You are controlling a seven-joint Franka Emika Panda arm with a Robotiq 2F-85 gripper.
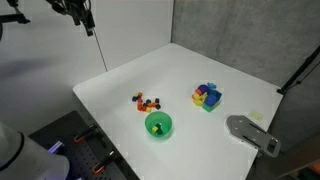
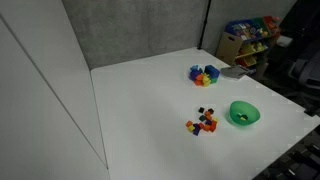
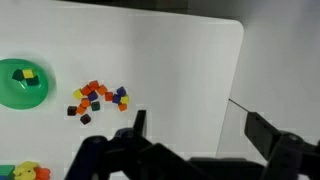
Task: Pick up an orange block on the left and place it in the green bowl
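Note:
A cluster of tiny blocks [image 3: 98, 100] lies on the white table, with orange blocks [image 3: 90, 88] on its bowl-ward side among red, yellow, blue and dark ones. The cluster shows in both exterior views [image 1: 148, 101] [image 2: 203, 122]. The green bowl [image 3: 12, 95] stands next to it and holds a small yellow and dark green block; it also shows in both exterior views [image 1: 158, 126] [image 2: 243, 114]. My gripper [image 3: 200, 130] is open and empty, high above the table and well apart from the blocks. It appears at the top of an exterior view [image 1: 86, 16].
A pile of larger yellow, blue and purple blocks [image 1: 207, 96] [image 2: 204, 74] sits further along the table. A grey flat object [image 1: 250, 133] lies at the table's edge. The table edge [image 3: 236, 60] runs close to my gripper's side.

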